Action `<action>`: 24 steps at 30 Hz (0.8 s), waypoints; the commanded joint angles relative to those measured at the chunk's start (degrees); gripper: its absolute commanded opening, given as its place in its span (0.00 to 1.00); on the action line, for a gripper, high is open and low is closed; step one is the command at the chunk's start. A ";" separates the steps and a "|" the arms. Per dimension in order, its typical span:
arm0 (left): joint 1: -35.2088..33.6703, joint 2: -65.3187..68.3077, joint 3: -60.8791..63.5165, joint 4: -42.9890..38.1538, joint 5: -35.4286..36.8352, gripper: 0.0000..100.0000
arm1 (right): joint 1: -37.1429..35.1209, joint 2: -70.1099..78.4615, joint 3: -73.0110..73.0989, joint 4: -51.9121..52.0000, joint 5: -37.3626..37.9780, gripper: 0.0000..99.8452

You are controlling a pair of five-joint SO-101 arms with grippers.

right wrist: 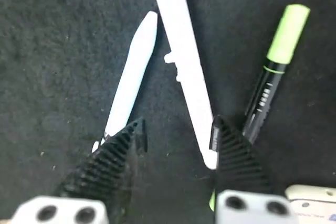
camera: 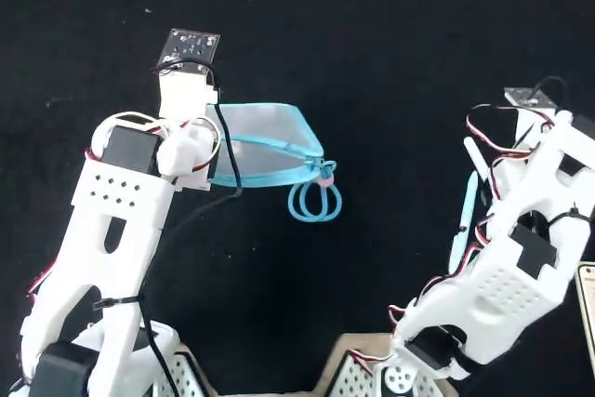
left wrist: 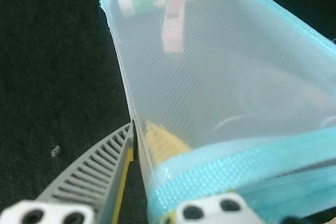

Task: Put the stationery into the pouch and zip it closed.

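Pouch lies on the table, mouth apparently open, some items inside, its edge clamped by the left gripper. Right gripper gapes empty over white pen, pale pen and marker; zipping remains.

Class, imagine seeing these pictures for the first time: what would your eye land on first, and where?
The see-through pouch with its light blue zip edge stands out on the black table, beside the left arm. On the other side, the right gripper hangs open over a white pen, with a pale blue pen and a green marker flanking it.
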 commanded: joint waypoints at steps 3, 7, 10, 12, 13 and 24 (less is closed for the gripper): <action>-0.57 1.05 1.89 0.79 0.18 0.03 | -4.04 -3.12 0.84 -5.27 -7.30 0.19; -0.57 1.05 1.89 0.79 0.18 0.03 | -5.80 -3.12 0.92 -4.40 -10.37 0.19; -0.57 1.05 1.89 0.79 0.18 0.03 | -7.38 -3.12 0.57 -3.78 -13.89 0.19; -0.57 1.05 1.89 0.79 0.18 0.03 | -8.70 -3.12 0.57 -3.78 -16.18 0.19; -0.57 1.05 1.89 0.79 0.18 0.03 | -9.32 -3.12 0.84 -3.87 -17.14 0.19; -0.57 1.05 1.89 0.88 0.18 0.03 | -10.64 3.03 1.19 -10.64 -23.91 0.19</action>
